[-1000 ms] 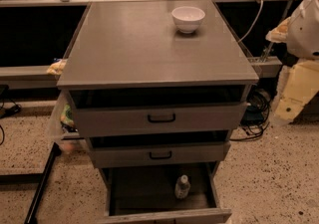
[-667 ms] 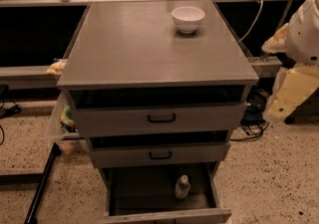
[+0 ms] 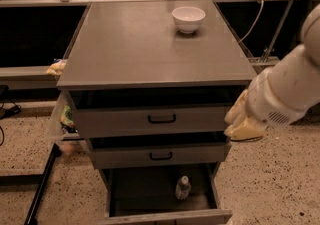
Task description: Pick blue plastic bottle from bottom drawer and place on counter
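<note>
The blue plastic bottle (image 3: 183, 187), clear with a white cap, stands upright inside the open bottom drawer (image 3: 165, 217), towards its right side. The grey counter (image 3: 145, 44) tops the cabinet. My arm comes in from the right. Its white forearm ends in a yellowish gripper end (image 3: 242, 121) beside the cabinet's right front corner, level with the upper two drawers and well above the bottle. It holds nothing that I can see.
A white bowl (image 3: 188, 18) sits at the back right of the counter. The two upper drawers, with black handles (image 3: 161, 118) (image 3: 160, 156), stand slightly pulled out. A plastic bag (image 3: 61, 119) hangs at the cabinet's left. A black bar (image 3: 42, 189) lies on the floor.
My arm has moved left and down, from beside the counter's right edge towards the cabinet's right front corner. The bottle, drawers and bowl have not moved.
</note>
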Tool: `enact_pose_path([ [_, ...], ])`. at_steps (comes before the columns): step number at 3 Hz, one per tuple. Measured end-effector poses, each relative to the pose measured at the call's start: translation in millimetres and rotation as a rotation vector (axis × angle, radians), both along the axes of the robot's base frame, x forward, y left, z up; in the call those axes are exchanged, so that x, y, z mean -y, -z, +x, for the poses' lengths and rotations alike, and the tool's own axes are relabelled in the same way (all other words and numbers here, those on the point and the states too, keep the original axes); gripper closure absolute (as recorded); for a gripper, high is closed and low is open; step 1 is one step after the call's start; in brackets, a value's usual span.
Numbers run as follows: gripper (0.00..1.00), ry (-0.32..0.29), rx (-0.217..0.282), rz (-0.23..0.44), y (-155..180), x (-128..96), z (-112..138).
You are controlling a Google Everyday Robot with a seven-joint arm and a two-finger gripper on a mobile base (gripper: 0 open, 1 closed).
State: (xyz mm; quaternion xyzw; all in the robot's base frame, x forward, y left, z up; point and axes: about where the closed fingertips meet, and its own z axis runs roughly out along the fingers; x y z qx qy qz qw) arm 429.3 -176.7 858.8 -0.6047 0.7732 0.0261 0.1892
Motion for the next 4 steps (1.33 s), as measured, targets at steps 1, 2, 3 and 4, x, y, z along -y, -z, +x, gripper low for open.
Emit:
enact_pose_path([
  [1,0.88,-0.003,-0.041,0.047,84,-20,-1],
  [2,1.0,0.036,-0.074,0.095,162,-35,7],
  [3,1.0,0.054,-0.022,0.114,163,-38,22],
  [4,1.0,0.071,-0.013,0.089,171,-33,18],
])
